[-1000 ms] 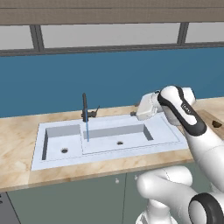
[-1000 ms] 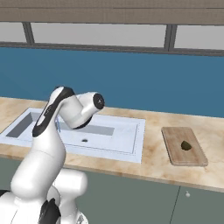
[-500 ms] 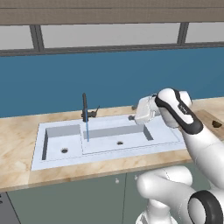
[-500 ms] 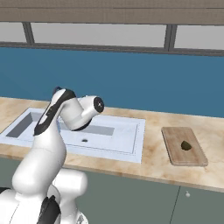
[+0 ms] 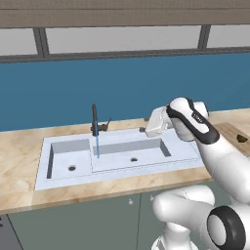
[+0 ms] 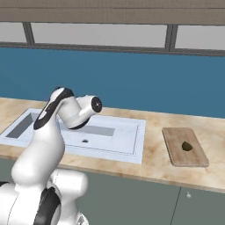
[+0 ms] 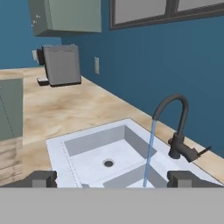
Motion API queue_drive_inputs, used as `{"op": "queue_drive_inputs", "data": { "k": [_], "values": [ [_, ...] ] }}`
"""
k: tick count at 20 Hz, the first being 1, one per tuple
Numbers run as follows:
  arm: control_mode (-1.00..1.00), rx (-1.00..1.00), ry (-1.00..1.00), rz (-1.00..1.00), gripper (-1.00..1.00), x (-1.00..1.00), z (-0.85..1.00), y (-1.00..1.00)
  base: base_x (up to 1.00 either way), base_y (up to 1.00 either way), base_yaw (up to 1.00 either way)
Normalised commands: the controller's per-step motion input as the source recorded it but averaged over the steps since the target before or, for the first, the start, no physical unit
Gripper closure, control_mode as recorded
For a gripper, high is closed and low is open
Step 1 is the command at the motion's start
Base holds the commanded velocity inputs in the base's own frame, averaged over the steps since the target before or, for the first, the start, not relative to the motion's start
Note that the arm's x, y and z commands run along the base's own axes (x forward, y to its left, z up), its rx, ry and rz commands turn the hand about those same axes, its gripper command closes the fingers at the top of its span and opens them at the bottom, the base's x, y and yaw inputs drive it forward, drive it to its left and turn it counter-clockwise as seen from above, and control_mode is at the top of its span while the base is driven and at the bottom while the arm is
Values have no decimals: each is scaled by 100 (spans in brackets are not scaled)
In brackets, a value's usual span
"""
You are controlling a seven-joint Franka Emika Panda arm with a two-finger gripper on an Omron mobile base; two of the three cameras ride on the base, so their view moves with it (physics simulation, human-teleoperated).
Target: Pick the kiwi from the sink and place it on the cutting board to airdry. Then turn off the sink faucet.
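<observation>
The kiwi (image 6: 186, 146) lies on the wooden cutting board (image 6: 176, 151), on the counter right of the white sink (image 6: 138, 141); it also shows as a dark lump (image 5: 241, 138) on the board (image 5: 225, 130). The dark faucet (image 5: 94, 120) runs, a thin blue stream dropping into the wide basin beside the divider of the sink (image 5: 117, 171). My gripper (image 5: 149, 128) hovers over the right end of the wide basin, pointing left at the faucet. In the hand view the gripper (image 7: 113, 179) is open and empty, the faucet (image 7: 177, 129) and its side lever (image 7: 201, 152) ahead on the right.
A grey boxy appliance (image 7: 61, 64) stands on the counter beyond the sink, under a green wall cabinet (image 7: 70, 15). A blue backsplash wall rises right behind the faucet. My own arm (image 6: 57, 118) hides the faucet in the right base view.
My hand has drifted a little left and down over the wide basin, toward the faucet. The kiwi and the board stay put, and the water keeps running.
</observation>
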Motion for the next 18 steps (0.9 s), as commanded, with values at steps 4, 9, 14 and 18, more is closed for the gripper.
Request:
{"op": "queue_drive_inputs", "data": {
  "k": [4, 9, 14, 18],
  "values": [
    [-100, 0, 0, 0, -100, 24, -15, 1, 0, 0, 0],
    [-100, 0, 1, 0, -100, 27, -18, 8, 0, 0, 0],
    [-100, 0, 0, 0, -100, 17, -11, 15, 0, 0, 0],
    [-100, 0, 0, -1, -100, 17, -3, 2, 0, 0, 0]
  ]
}}
